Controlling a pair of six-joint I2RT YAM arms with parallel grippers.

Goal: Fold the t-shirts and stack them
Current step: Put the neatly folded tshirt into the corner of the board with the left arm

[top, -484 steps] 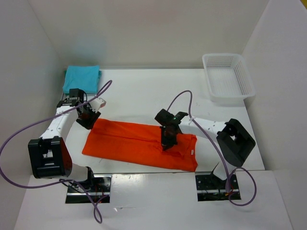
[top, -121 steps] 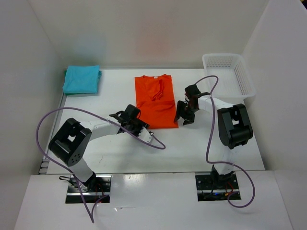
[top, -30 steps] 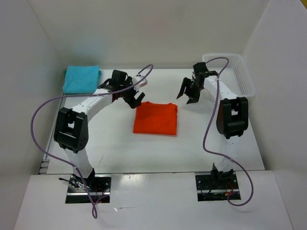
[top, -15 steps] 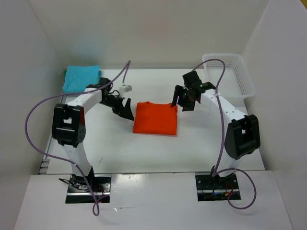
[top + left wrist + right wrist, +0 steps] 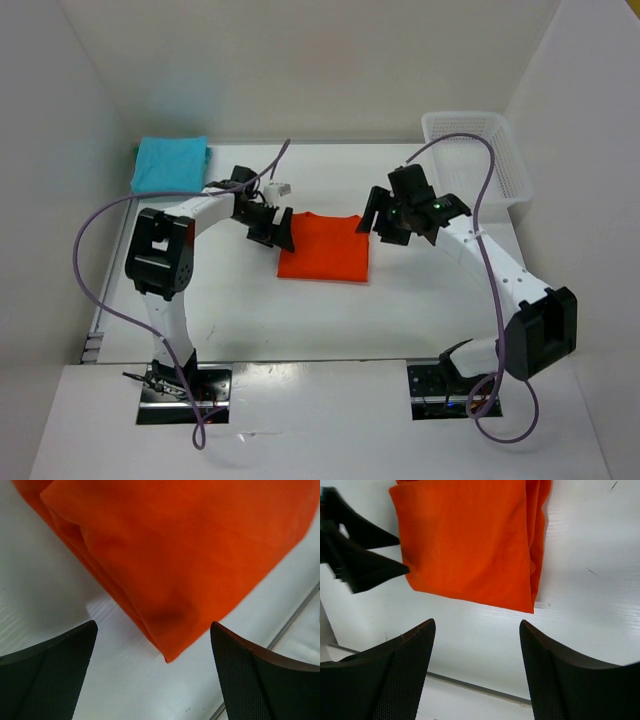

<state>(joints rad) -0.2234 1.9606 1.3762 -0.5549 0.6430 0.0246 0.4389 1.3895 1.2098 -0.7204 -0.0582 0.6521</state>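
Note:
The orange-red t-shirt lies folded into a small rectangle at the table's middle. My left gripper stands open at its far left corner, and in the left wrist view a corner of the orange cloth lies between and ahead of the spread fingers, which grip nothing. My right gripper hovers open by the shirt's far right corner. In the right wrist view the orange shirt lies ahead of my gripper, with the left gripper's fingers at its other edge. The turquoise t-shirt lies folded at the far left.
A white mesh basket stands at the far right corner. White walls close in the table on the left, back and right. Purple cables loop over both arms. A sliver of dark cloth shows under the turquoise shirt.
Over the last second both open grippers came in from the far side toward the folded orange shirt's corners. The shirt has not moved in that time.

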